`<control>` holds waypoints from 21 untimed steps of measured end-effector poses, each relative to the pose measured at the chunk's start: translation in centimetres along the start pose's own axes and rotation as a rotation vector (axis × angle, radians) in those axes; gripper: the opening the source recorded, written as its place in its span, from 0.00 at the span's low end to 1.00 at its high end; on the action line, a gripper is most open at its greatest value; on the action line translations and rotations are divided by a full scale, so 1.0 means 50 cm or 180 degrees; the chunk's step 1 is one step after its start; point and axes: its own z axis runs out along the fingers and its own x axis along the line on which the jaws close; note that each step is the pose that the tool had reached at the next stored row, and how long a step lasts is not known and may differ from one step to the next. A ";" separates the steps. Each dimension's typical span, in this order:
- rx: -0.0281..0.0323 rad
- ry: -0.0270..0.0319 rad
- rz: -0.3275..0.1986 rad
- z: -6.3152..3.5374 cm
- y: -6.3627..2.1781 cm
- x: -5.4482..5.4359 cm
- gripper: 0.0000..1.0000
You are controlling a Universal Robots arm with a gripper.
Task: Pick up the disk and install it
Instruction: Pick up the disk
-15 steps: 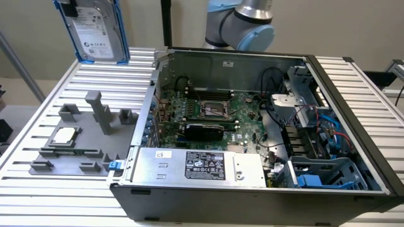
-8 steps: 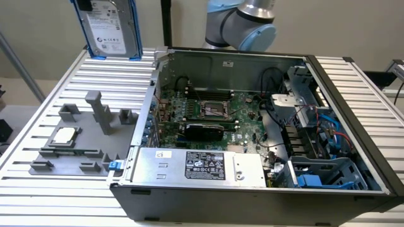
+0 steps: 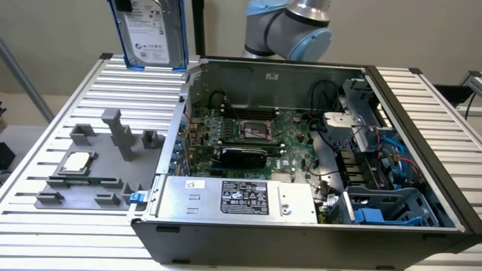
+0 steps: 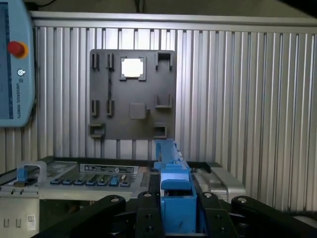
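Blue-framed disk [image 3: 147,36] hangs above the table [image 3: 68,237], pinched edge-on by the tool [image 4: 177,214].

On the table [image 3: 75,237], at the exterior view's left of the case [image 3: 301,240]: fixture plate [image 3: 83,195]. Above the table's far edge: disk [image 3: 148,34], upright.

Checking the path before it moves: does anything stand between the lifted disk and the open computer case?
Nothing visible does. The disk, gripped in the claw, hangs above the table beside the computer case, higher than its wall. The case is open on top. Blue cables run beside the drive cage.
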 end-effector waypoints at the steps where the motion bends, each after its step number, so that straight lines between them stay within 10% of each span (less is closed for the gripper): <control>1: -0.0003 0.0000 0.0000 -0.001 -0.009 0.001 0.32; 21: -0.0040 0.0000 0.0000 -0.009 -0.191 0.014 0.32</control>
